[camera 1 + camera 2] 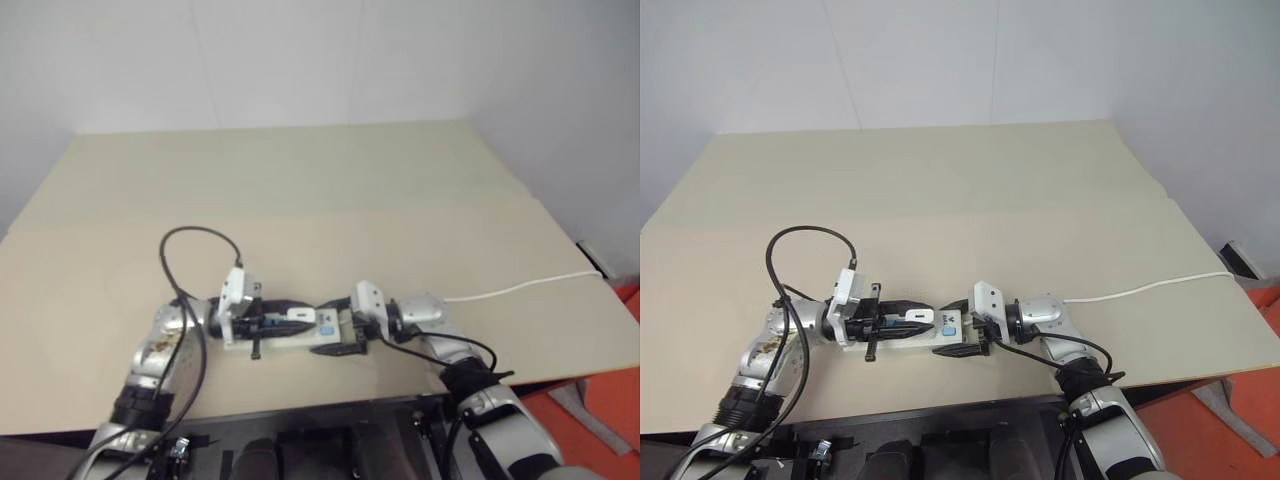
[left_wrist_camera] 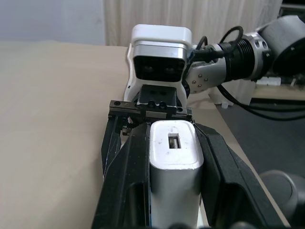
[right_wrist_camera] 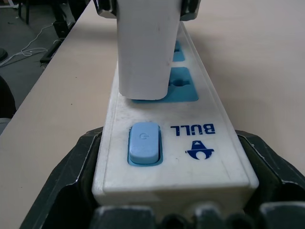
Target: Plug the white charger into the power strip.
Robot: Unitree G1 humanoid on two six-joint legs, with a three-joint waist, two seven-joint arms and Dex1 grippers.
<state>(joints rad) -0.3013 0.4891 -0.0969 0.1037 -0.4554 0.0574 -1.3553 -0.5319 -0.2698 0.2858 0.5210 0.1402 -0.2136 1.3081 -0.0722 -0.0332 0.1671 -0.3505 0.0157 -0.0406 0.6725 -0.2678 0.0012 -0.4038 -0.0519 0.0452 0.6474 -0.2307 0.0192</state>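
I am looking down on a beige worktop [image 1: 330, 190] sitting against a pale wall [image 1: 300, 60], with orange floor [image 1: 600, 420] showing at four o'clock. At about seven o'clock from centre, my left claw [image 1: 283, 318] is gripping the white charger [image 2: 174, 157], holding it on the power strip [image 3: 190, 143]. My right claw [image 1: 338, 326] is clamping the strip's switch end. The right wrist camera is showing the charger's base meeting a blue socket [image 3: 181, 88] beside the blue switch [image 3: 144, 142]; the strip's cord [image 1: 530, 285] is trailing toward three o'clock.
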